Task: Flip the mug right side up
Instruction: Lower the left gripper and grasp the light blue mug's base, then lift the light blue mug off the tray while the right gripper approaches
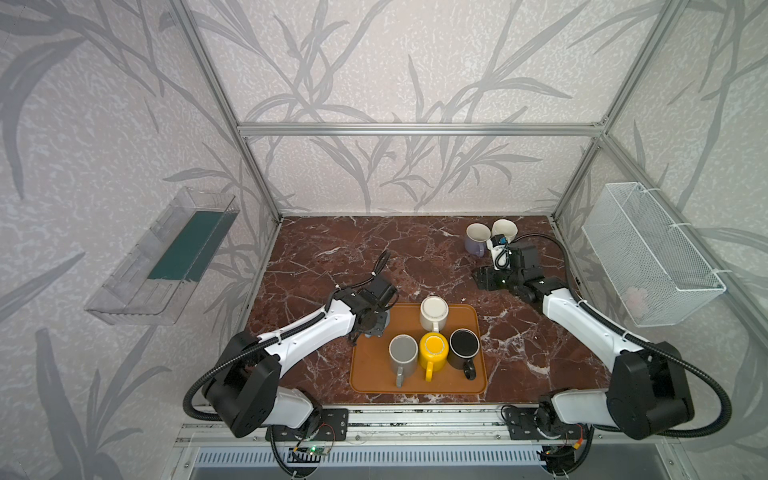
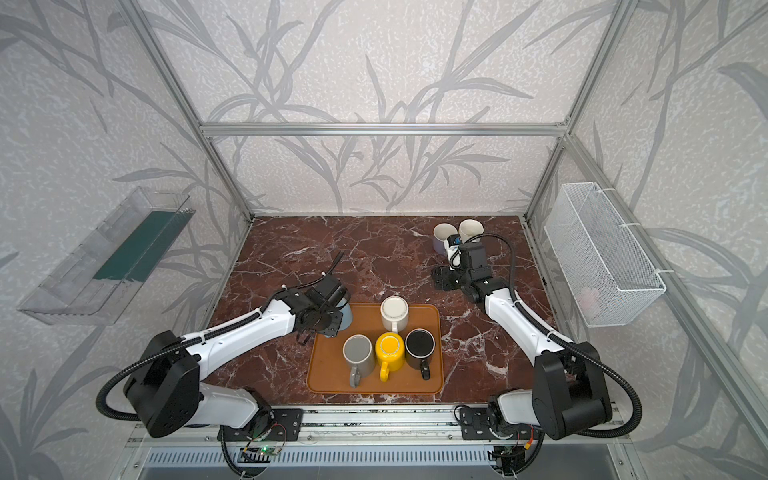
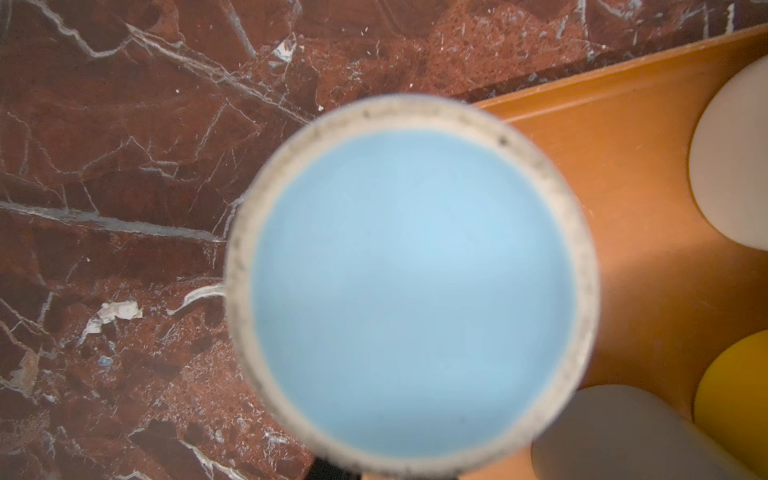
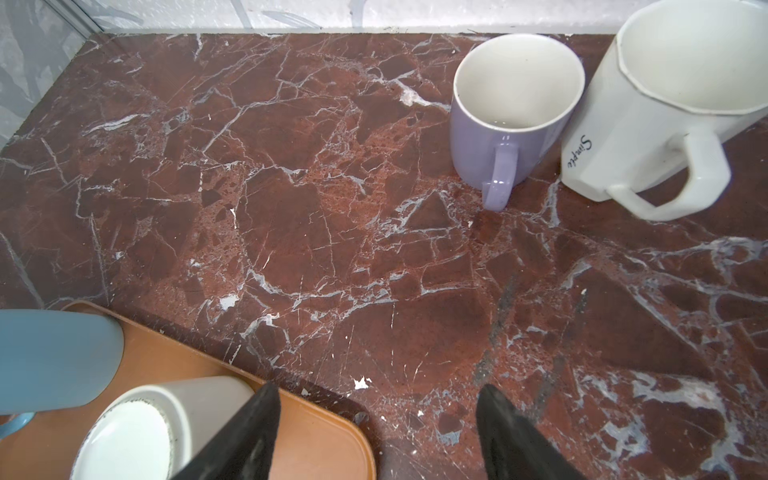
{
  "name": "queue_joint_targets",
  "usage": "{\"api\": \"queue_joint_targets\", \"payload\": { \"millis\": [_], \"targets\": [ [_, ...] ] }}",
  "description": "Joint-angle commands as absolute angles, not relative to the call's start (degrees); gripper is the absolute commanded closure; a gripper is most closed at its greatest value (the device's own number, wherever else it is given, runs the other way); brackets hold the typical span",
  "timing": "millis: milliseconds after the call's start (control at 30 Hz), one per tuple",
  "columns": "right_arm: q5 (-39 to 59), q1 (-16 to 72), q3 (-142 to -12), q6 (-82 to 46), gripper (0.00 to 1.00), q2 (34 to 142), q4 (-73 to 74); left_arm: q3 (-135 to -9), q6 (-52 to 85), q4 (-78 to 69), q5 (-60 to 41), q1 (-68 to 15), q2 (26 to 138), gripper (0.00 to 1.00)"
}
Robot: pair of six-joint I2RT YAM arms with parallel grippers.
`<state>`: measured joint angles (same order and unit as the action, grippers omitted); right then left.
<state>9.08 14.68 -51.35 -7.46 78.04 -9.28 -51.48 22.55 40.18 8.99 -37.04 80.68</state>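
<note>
While the L end effector (image 1: 374, 324) sits clenched at the tray's (image 1: 368, 370) 10 o'clock corner, the blue mug (image 2: 348, 319) is right under it, mostly hidden by the wrist in both top views. In the L wrist cam the blue mug (image 3: 411, 286) fills the frame base-first: pale unglazed ring round a blue disc, i.e. upside down. It overlaps the tray edge, w/ table (image 3: 124, 166) on one side and tray on the other. The grip looks to be on the mug, but the contact pt is hidden, and I can't tell if it's lifted or resting.

R end effector (image 4: 378, 390) is released, nothing btwn its fingers, over bare table just off the tray's 1 o'clock corner.

Others on the tray:
- white mug (image 1: 433, 312) at 12 o'clock, base up
- grey mug (image 1: 403, 353), yellow mug (image 1: 433, 351) and black mug (image 1: 464, 347) in a row from 9 to 3 o'clock, packed close, all look base up, handles toward 6 o'clock

At the table's 1 o'clock corner, well apart from the tray, a purple mug (image 4: 515, 120) and a faceted white mug (image 4: 648, 112) marked "Simple" stand upright, just beside each other, mouths open.
</note>
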Motion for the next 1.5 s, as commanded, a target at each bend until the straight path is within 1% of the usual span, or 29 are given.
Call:
{"api": "queue_joint_targets", "payload": {
  "millis": [0,100,333,533,667,767,1000,1133,1467],
  "targets": [
    [9.58,14.68,-51.86,-7.73,0.25,76.55,-9.67,-50.84,22.76,37.98,10.71,-36.74,80.23,0.88],
    [9.49,14.68,-51.86,-7.69,0.25,76.39,-9.74,-50.69,22.76,37.16,9.88,-36.55,80.83,0.91],
    [9.41,14.68,-51.83,-7.57,0.25,76.47,-9.75,-50.71,22.85,36.93,9.5,-36.23,81.54,0.91],
    [9.96,14.68,-52.11,-7.73,0.25,76.55,-9.51,-51.05,22.89,36.66,9.39,-36.0,80.79,1.0],
    [11.49,14.68,-52.11,-8.52,0.25,76.56,-8.8,-51.71,22.83,36.16,9.27,-35.61,80.26,1.0],
    [14.52,14.77,-51.71,-10.13,0.26,76.64,-6.9,-52.01,22.85,35.12,9.11,-35.25,79.34,1.0],
    [18.31,16.1,-51.49,-12.74,0.26,77.46,-3.31,-52.98,22.23,30.94,3.49,-32.54,75.55,1.0],
    [20.0,17.17,-51.63,-13.92,0.26,78.18,-1.89,-51.87,22.09,25.79,0.81,-31.36,72.81,1.0],
    [24.43,20.58,-49.22,-19.13,0.27,79.23,6.07,-51.44,23.05,17.77,-8.36,-27.02,68.31,1.0]
  ]
}}
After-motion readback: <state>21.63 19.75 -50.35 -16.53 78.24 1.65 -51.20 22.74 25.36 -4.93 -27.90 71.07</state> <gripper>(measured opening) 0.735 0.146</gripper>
